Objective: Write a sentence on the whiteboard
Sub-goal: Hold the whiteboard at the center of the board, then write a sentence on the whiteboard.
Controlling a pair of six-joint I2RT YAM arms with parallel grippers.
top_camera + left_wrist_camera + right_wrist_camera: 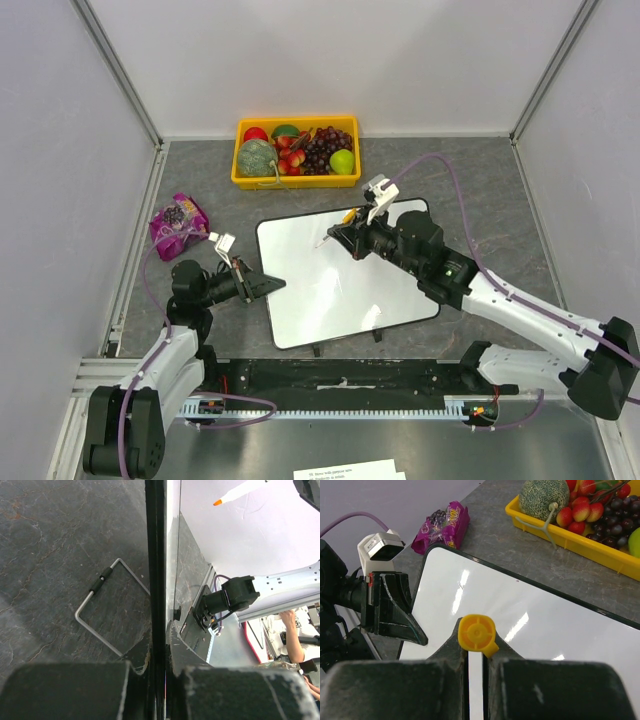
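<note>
Left fingers (75, 690), clamped on the edge of the whiteboard (340, 280), should brace it while right fingers (550, 690), clamped on the marker (477, 634), press lightly.

Left fingers (65, 692), right fingers (395, 692): both clamped.

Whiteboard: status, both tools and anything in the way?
Left tool shut on whiteboard left edge. Right tool shut on orange marker, tip over board. Board blank, nothing written yet. Fruit tray, snack bag clear of it.
</note>
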